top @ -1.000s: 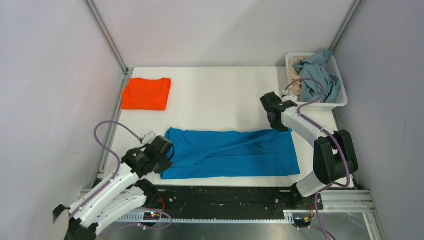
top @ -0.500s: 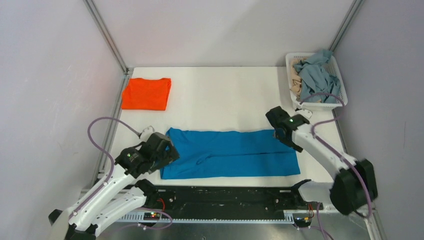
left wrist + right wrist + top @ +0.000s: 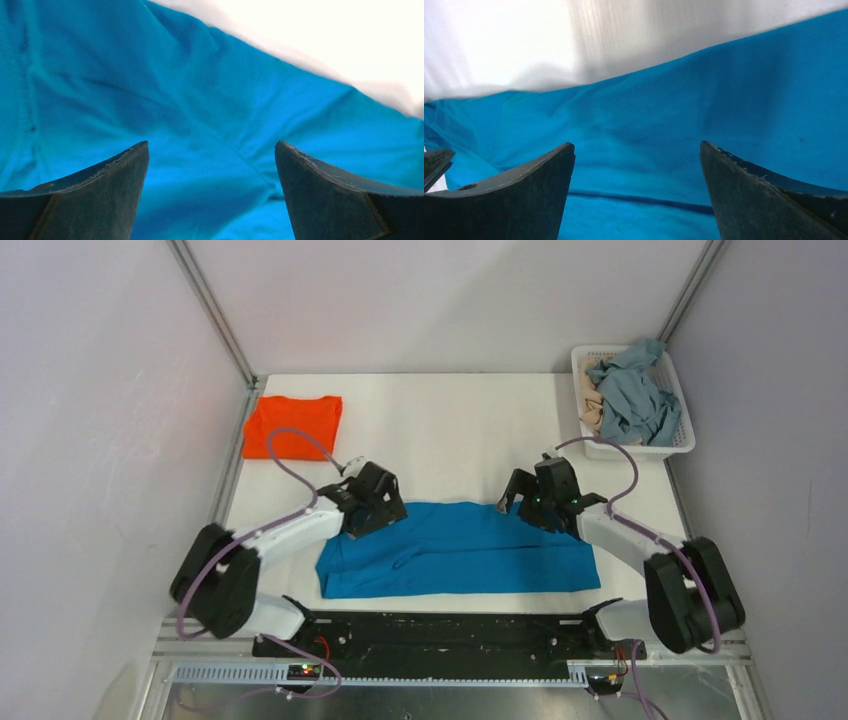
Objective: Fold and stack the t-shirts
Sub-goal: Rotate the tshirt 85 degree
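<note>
A blue t-shirt [image 3: 455,550] lies folded into a long band near the table's front edge. My left gripper [image 3: 383,512] hovers open over its far left part, and the left wrist view shows blue cloth [image 3: 200,125] under empty jaws [image 3: 211,150]. My right gripper [image 3: 530,502] stands open over the shirt's far right edge, with nothing between its fingers [image 3: 636,150] and the blue t-shirt [image 3: 674,150] below. An orange t-shirt [image 3: 294,427] lies folded at the back left.
A white basket [image 3: 672,449] at the back right corner holds crumpled grey-blue and beige clothes [image 3: 628,395]. Metal frame posts and walls enclose the white table [image 3: 440,430] on three sides.
Both grippers opened and let go of the blue shirt. The left arm swung from the shirt's front left corner to its far left edge; the right arm moved left along the far edge.
</note>
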